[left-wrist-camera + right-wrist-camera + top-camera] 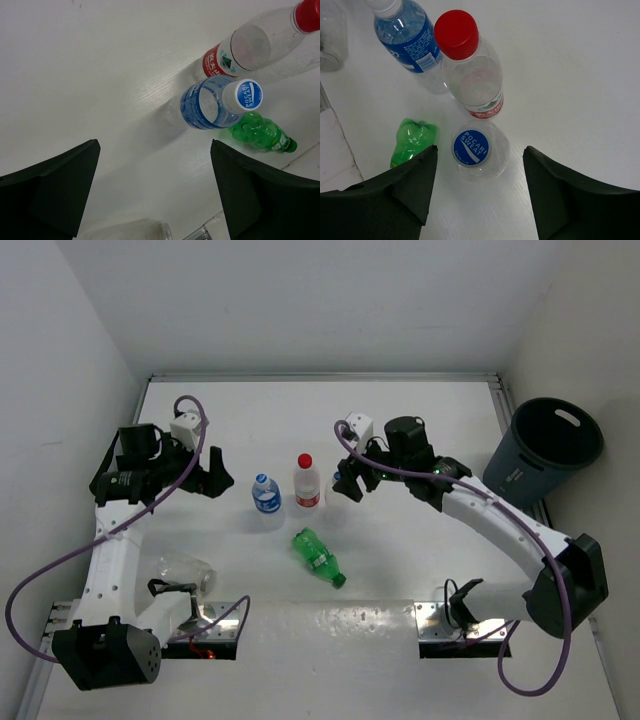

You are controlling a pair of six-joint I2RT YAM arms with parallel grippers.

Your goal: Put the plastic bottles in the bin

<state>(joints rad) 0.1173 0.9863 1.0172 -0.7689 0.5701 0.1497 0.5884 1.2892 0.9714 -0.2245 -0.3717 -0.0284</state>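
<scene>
Currently both grippers hang released over the table (420,430): the left gripper (155,145) is just left of the blue-labelled bottle (266,494), and the right gripper (347,485) spreads above an upright clear blue-capped bottle (480,149). The red-capped bottle (306,480) stands between them, and the green bottle (320,557) lies nearer. The bin (520,465) sits at the right edge, beyond open tabletop

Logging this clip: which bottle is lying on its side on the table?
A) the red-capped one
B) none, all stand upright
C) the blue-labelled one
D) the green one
D: the green bottle lies flat with its cap pointing toward the arm bases, while the red-capped bottle and the blue-labelled bottle stand upright.
</scene>
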